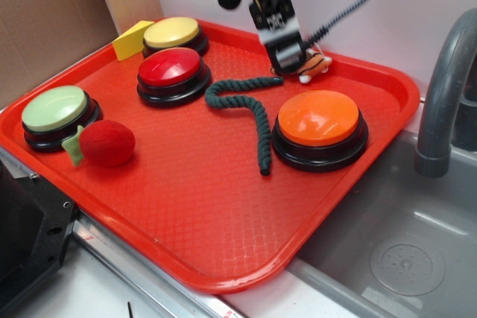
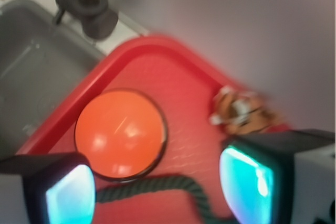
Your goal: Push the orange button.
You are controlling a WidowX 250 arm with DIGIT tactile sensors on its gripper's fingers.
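Nearest the exterior camera, bare red tray [image 1: 201,221] runs to its front rim. Beyond, toward three o'clock, sits the orange button [image 1: 319,117], a glossy orange dome on a black base, close to the tray's right edge and the grey sink [image 1: 387,236]. At its nine o'clock a dark green rope [image 1: 253,109] curls across open tray, its far end under the gripper. Farther back, at the button's twelve o'clock, the gripper [image 1: 287,61] hangs with fingers spread wide and empty, just beside a plush tiger [image 1: 314,66] near the far rim.
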